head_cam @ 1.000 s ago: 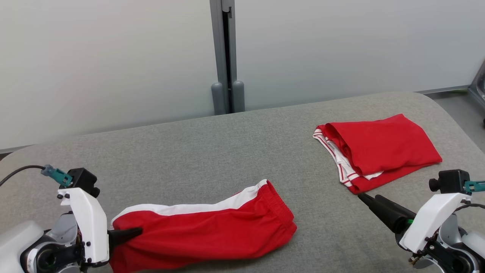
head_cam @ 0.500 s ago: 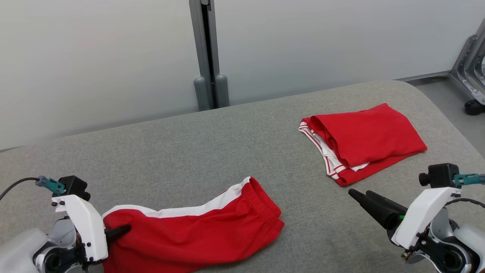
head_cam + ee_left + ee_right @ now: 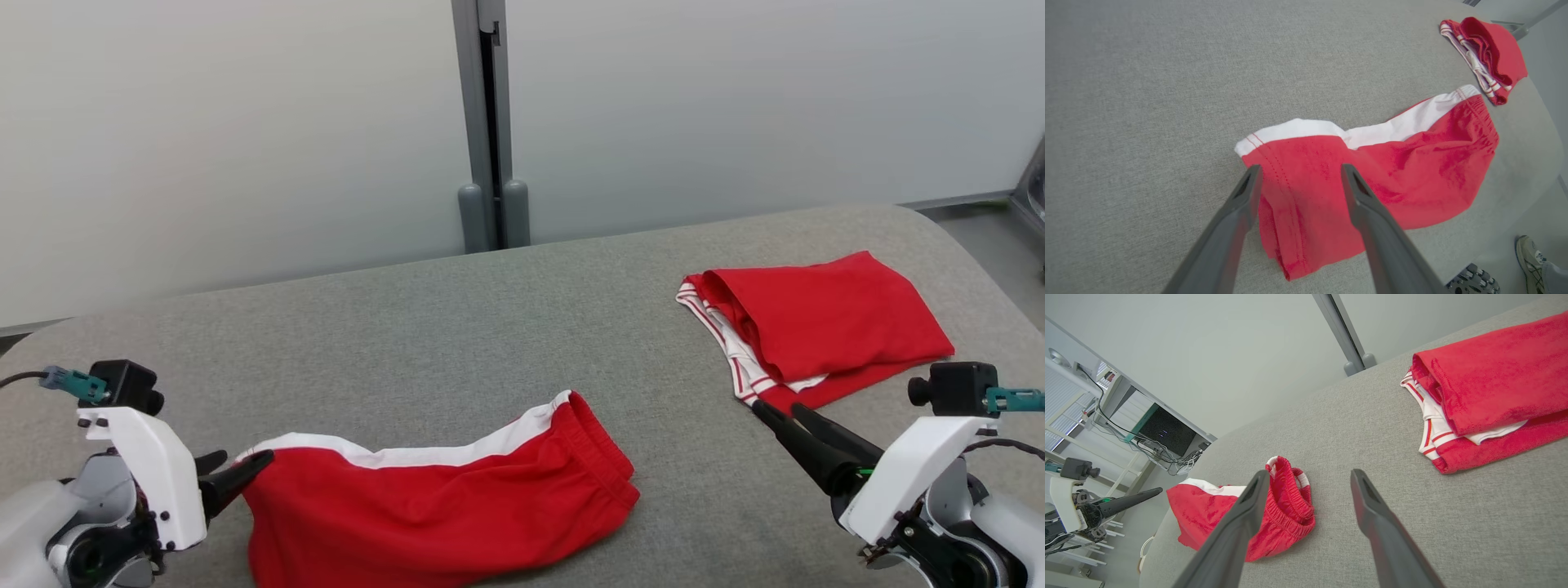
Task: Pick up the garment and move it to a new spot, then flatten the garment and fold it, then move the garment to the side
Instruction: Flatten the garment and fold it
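Folded red shorts (image 3: 441,510) with white side band (image 3: 424,452) on grey table (image 3: 490,327)

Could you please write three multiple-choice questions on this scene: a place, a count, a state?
1. Where is the folded garment? A. by the right gripper B. off the edge C. on the floor
2. Red garments on the table? A. one B. two C. three
3. Jaws of the left gripper? A. shut on cloth B. shut empty C. open
1 A, its corner nears that gripper; 2 B, shorts plus folded garment; 3 C, a gap shows between them.
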Controlling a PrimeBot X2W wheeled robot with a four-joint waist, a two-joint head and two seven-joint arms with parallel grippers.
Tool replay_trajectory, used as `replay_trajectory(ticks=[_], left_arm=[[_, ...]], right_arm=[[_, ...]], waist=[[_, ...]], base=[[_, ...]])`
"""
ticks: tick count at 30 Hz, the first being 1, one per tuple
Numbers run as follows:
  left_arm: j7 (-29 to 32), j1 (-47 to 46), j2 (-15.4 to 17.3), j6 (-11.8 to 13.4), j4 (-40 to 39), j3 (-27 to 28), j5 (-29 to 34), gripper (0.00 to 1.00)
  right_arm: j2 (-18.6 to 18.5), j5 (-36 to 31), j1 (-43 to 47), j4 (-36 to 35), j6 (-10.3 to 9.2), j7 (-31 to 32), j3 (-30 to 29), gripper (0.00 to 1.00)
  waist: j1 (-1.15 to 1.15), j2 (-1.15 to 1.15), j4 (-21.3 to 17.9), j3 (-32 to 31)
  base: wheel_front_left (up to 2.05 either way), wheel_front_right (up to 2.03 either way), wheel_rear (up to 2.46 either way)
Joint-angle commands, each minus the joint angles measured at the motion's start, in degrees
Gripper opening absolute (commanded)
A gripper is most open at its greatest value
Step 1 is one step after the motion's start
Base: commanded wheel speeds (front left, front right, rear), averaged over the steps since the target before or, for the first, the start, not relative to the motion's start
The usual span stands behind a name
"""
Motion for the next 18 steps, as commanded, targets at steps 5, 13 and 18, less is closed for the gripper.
replay_trajectory(ticks=[5, 13, 18], left_arm=[[-6.6, 1.1, 4.6, 1.3, -6.2, 1.5, 3.1, 1.0], [-26.9, 6.7, 11.0, 14.8, -19.0, 5.4, 10.4, 1.0], [-31.9, 13.4, 11.5, 23.8, -26.3, 11.0, 13.5, 1.0]], right_arm=[[-0.5, -2.8, 2.4, -0.9, 0.01, -4.6, -1.7, 1.0], [1.1, -10.3, 5.7, 1.0, 0.01, -13.8, -6.0, 1.0], [4.0, -17.1, 8.6, 2.0, 0.01, -15.7, -9.8, 1.0]], waist=[[0.0, 0.0, 3.2, -2.4], [0.0, 0.0, 6.9, -4.7], [0.0, 0.0, 8.0, -5.4]], base=[[0.0, 0.0, 0.0], [0.0, 0.0, 0.0], [0.0, 0.0, 0.0]])
